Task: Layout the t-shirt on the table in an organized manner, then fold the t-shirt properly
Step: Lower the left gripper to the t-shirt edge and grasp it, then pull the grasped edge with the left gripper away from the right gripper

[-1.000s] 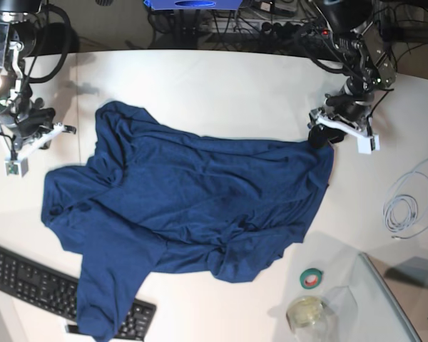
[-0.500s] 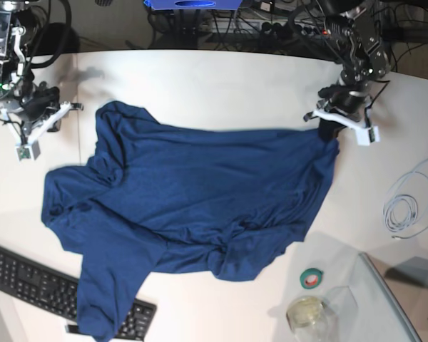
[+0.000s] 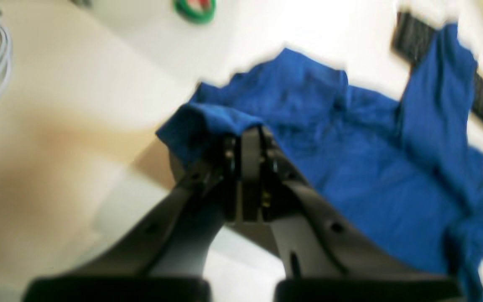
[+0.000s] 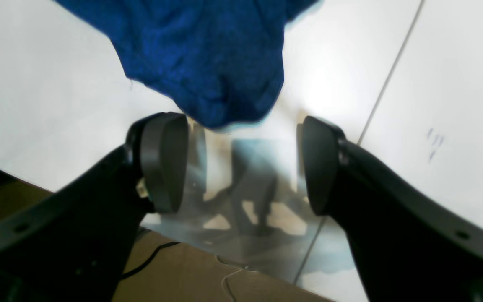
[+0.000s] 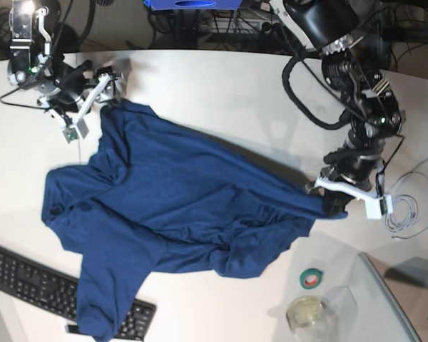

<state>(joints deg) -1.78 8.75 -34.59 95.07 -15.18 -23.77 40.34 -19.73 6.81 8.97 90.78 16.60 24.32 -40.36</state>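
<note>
The shirt (image 5: 185,214) lies crumpled across the table (image 5: 221,92), its lower end draped over the keyboard (image 5: 28,281), so layout is unfinished and no fold is made. The left gripper (image 3: 245,138) is clamped on a corner of cloth. Farther back, the right gripper (image 4: 241,163) gapes wide beside the far edge, holding nothing.

Behind the white curved worktop (image 5: 221,78), a dim strip crowded with tangled black cables (image 5: 264,28) and a blue box (image 5: 192,4) is seen. Brownish floor (image 4: 208,281) is glimpsed below the edge.
</note>
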